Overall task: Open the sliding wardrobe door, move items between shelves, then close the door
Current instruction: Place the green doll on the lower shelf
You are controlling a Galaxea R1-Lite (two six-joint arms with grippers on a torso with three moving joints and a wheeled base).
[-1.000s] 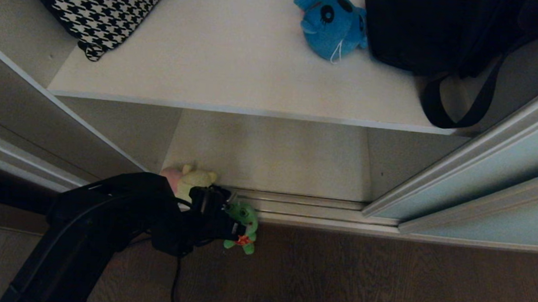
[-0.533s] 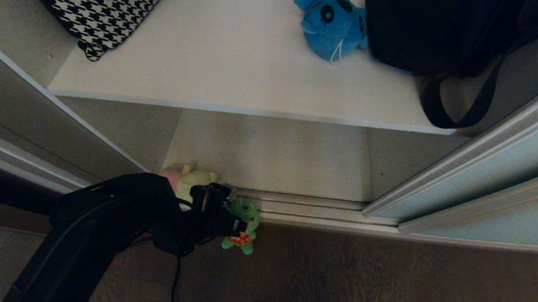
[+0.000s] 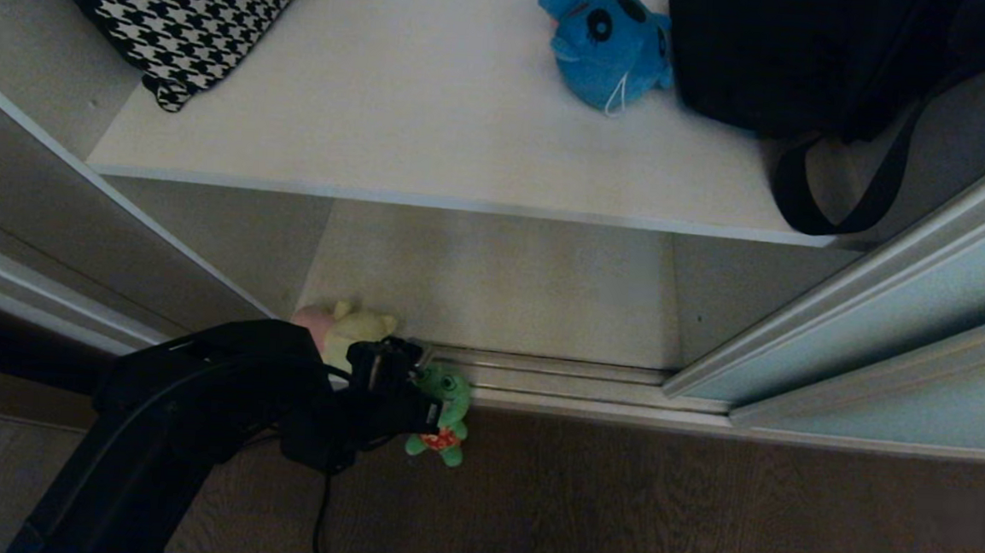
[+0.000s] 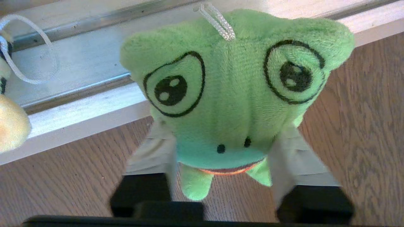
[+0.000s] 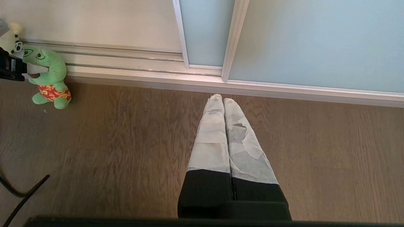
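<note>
A green plush frog (image 3: 443, 410) in red shorts sits on the wooden floor against the door track. My left gripper (image 4: 225, 127) is low at the floor, and its taped fingers (image 4: 157, 151) press on both sides of the frog's head (image 4: 233, 104). Just behind the arm, a pale yellow plush with a pink part (image 3: 352, 328) lies on the lower shelf (image 3: 500, 294). A blue plush (image 3: 605, 44) lies on the upper shelf (image 3: 424, 135). The frosted sliding door (image 3: 928, 277) stands slid to the right. My right gripper (image 5: 222, 99) hangs shut over the floor, holding nothing.
A black bag (image 3: 814, 57) with a hanging strap sits on the upper shelf beside the blue plush. At that shelf's far left lies a houndstooth cushion (image 3: 175, 9). The metal door track (image 3: 571, 384) runs along the wardrobe's front. Brown wooden floor (image 3: 658, 509) lies before it.
My left gripper's fingers have closed in on the green frog's head, and the frog has shifted slightly toward the arm. Everything else is as before.
</note>
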